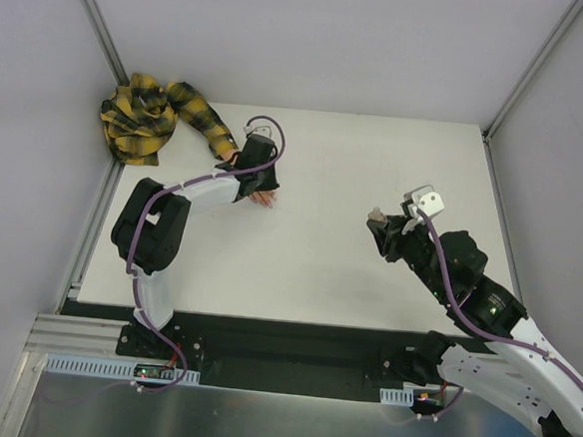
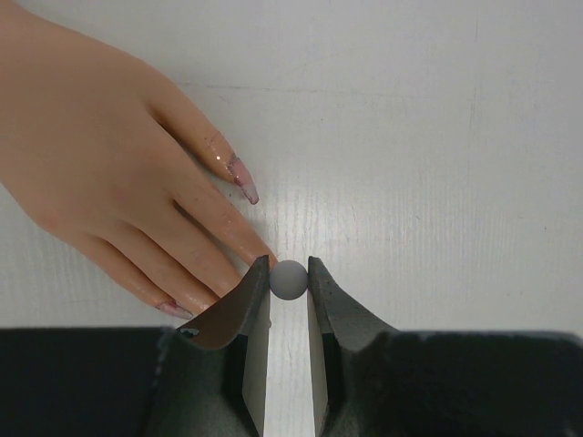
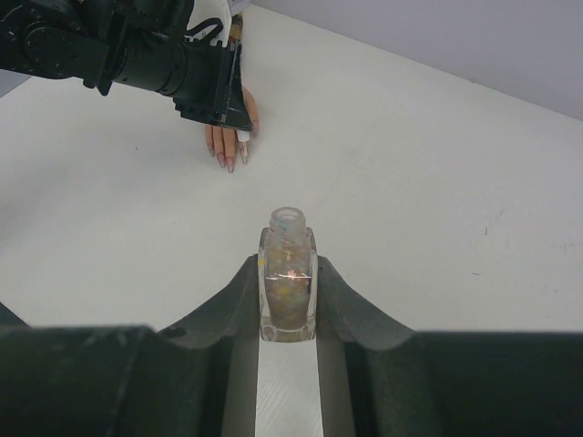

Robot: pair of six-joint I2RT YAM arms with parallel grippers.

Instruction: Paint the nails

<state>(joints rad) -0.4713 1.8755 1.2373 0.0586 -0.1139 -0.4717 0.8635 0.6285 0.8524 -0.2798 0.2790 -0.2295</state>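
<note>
The peach mannequin hand [image 2: 100, 155] lies flat on the white table, its plaid sleeve [image 1: 201, 114] running back left. Pinkish-red nails show on the fingertips [image 2: 239, 175], with another one [image 2: 173, 309] beside my left finger. My left gripper [image 2: 289, 269] hovers right over those fingertips, shut on a small grey round brush cap [image 2: 289, 280] seen end-on. In the top view it covers most of the hand [image 1: 264, 200]. My right gripper [image 3: 289, 273] is off to the right, shut on an uncapped clear bottle of glittery polish [image 3: 289, 287], held upright above the table [image 1: 376, 215].
A bunched heap of yellow-and-black plaid cloth [image 1: 138, 118] fills the back left corner. Grey walls with metal frame rails [image 1: 97, 20] enclose the white table [image 1: 355, 163] on three sides. From the right wrist view, the left arm [image 3: 137, 55] crosses the far left.
</note>
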